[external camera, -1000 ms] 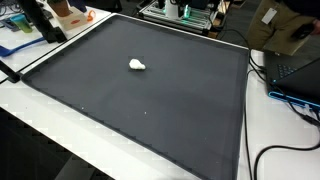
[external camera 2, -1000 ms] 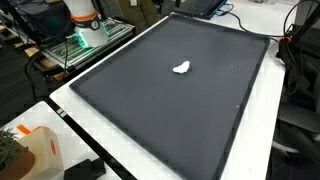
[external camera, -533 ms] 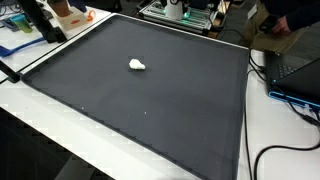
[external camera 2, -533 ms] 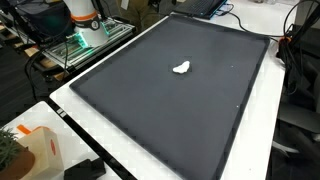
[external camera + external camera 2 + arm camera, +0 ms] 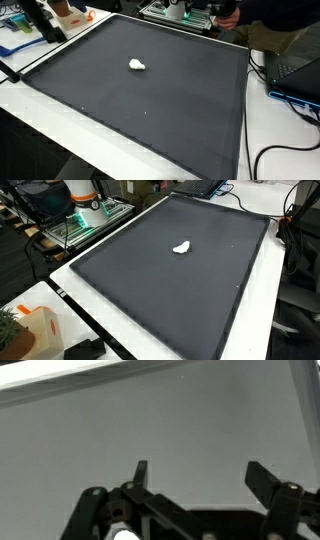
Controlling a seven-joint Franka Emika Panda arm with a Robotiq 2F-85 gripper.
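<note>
Though alone, one white lump (image 5: 137,65)

Person's arm (image 5: 265,10) in a dark sleeve has moved in along the far edge of the table (image 5: 30,110), alongside the tan-clad figure seen earlier.

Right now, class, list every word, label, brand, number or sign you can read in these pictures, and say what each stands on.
No text can be read in any view.
The black mat and the small white lump bear no writing.
The orange-and-white container: any marking is too blurred to read.
The pincer: no label shows in the wrist view.
</note>
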